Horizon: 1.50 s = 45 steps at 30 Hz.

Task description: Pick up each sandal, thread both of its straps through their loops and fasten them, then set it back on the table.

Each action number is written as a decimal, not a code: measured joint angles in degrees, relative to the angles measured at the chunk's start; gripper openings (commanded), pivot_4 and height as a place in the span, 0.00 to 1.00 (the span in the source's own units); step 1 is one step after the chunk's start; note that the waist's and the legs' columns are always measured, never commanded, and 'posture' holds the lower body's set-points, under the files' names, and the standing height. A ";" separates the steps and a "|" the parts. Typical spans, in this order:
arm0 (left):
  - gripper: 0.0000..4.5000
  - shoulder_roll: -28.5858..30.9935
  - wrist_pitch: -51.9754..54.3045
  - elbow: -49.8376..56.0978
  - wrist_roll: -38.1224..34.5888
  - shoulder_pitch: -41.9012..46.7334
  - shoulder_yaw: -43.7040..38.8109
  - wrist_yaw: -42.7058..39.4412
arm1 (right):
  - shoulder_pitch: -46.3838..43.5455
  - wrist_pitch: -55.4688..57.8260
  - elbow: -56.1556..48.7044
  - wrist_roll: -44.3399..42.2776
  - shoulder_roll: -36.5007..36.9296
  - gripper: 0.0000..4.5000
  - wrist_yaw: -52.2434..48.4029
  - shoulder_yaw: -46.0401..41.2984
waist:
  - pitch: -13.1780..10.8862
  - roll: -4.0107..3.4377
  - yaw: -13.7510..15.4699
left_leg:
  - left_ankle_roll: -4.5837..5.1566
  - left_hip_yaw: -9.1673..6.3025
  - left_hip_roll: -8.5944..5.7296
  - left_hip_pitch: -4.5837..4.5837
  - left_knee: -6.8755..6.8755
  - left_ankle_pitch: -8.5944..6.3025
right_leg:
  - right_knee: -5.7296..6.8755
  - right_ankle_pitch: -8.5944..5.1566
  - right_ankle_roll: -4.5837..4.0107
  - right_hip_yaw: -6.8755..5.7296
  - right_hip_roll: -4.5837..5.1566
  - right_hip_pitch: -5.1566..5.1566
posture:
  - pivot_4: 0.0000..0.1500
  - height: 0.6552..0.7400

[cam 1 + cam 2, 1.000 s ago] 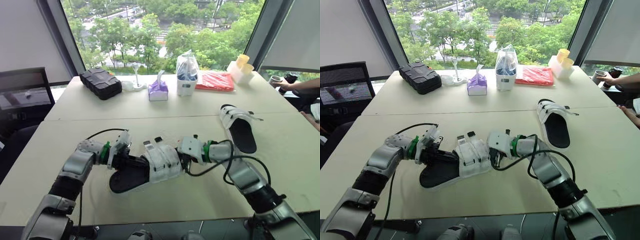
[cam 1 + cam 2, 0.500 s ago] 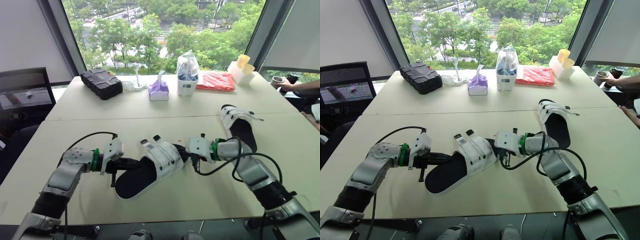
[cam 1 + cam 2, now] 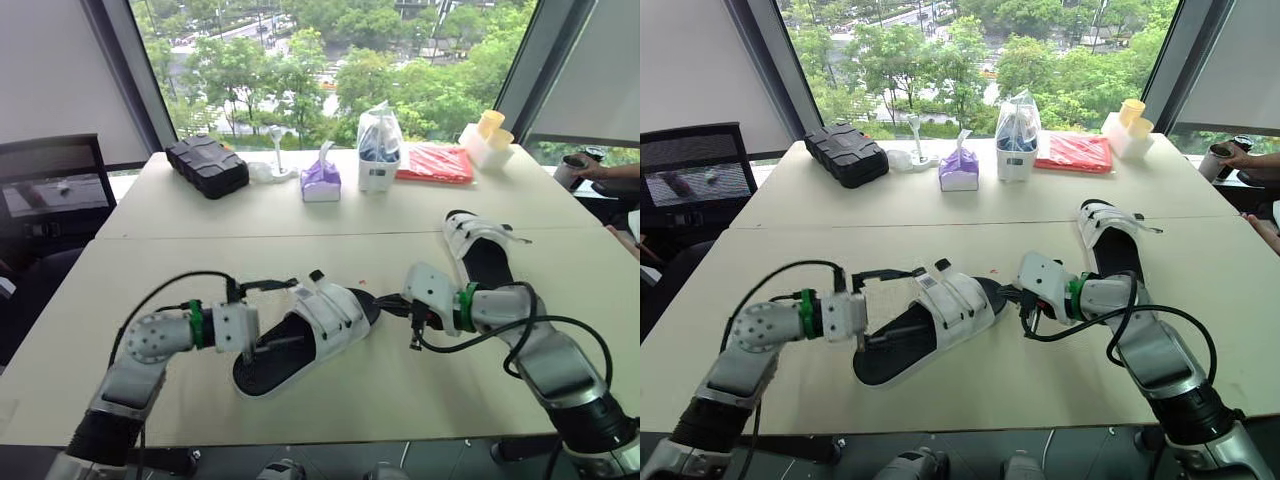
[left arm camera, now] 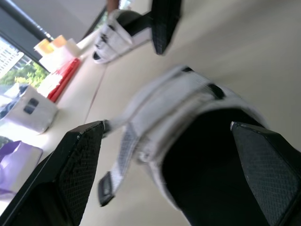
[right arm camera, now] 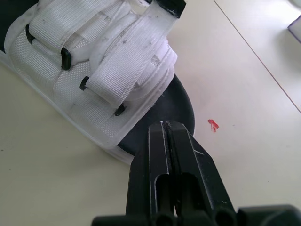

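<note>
Sandal (image 3: 305,335) now lying on table (image 3: 200,250), right gripper (image 3: 382,300) backed off toe, pinched empty | left gripper (image 3: 297,312) splayed astride heel | second sandal (image 3: 480,250), tissue box (image 3: 321,180) beyond.

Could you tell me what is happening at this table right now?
A two-armed robot is working on a white sandal lying on the table. Its left gripper is open around the heel end, and its right gripper is shut at the toe end. A second sandal lies farther off on the robot's right.

Left tool (image 3: 290,312) agape, right tool (image 5: 168,125) closed.
</note>
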<state>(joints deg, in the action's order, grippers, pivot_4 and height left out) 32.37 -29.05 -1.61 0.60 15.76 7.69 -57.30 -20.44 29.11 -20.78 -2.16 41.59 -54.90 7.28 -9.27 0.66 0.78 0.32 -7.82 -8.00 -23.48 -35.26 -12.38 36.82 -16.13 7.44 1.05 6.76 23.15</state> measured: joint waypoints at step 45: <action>0.01 -13.64 2.13 -62.15 37.62 46.70 16.69 48.86 | 3.95 16.71 -13.71 -20.50 0.05 0.00 9.52 -10.84 | -0.11 0.23 1.32 | 0.23 -0.12 -0.14 -0.46 -0.78 -0.11 | 0.40 -0.06 0.28 -0.30 -0.12 0.12 | 1.00 1.00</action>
<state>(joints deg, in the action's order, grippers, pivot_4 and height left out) 18.73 -26.92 -63.76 38.23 62.46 24.38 -8.44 -16.48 45.82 -34.49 -22.67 41.63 -45.38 -3.56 -9.38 0.89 2.10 0.54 -7.94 -8.14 -23.93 -36.04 -12.49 37.22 -16.18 7.72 0.75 6.64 23.27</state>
